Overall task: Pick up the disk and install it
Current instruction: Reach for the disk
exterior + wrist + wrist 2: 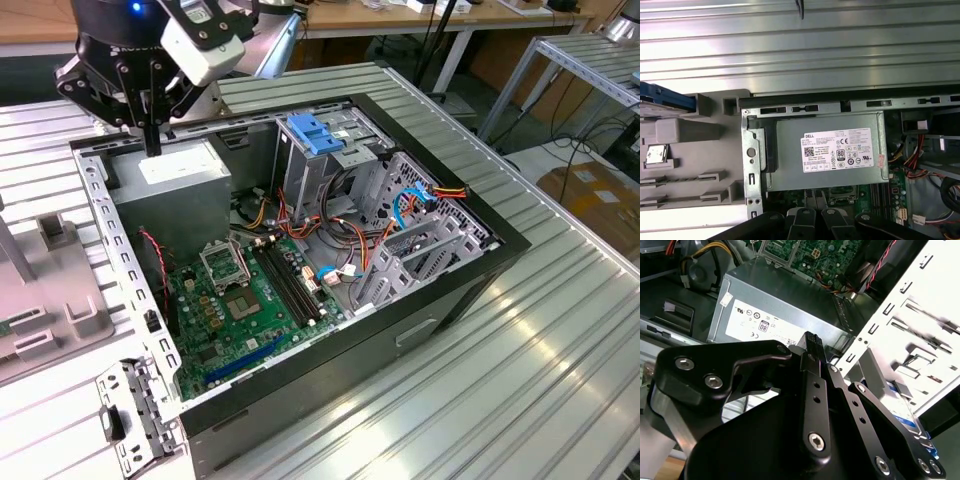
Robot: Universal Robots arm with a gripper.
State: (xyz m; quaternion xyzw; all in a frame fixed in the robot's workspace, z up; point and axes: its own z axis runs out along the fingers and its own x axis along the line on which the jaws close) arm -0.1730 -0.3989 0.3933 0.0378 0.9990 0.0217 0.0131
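My gripper [150,140] hangs over the back left corner of the open computer case [430,330], just above the grey power-supply box [170,185]. Its black fingers point down, pressed together with nothing between them. In the second wrist view the ribbed fingertip [811,338] sits over the box's white sticker. The disk [665,97] shows in the first wrist view as a blue-edged flat piece resting in a grey holder [695,150] outside the case wall. A blue-and-white part of the disk [905,412] peeks out behind my linkage in the second wrist view.
Inside the case lie a green motherboard [240,300], bundles of coloured cables [350,215] and a metal drive cage with a light-blue latch [318,135]. The grey holder [50,290] stands at the exterior view's left of the case. Ribbed metal tabletop [540,330] surrounds everything.
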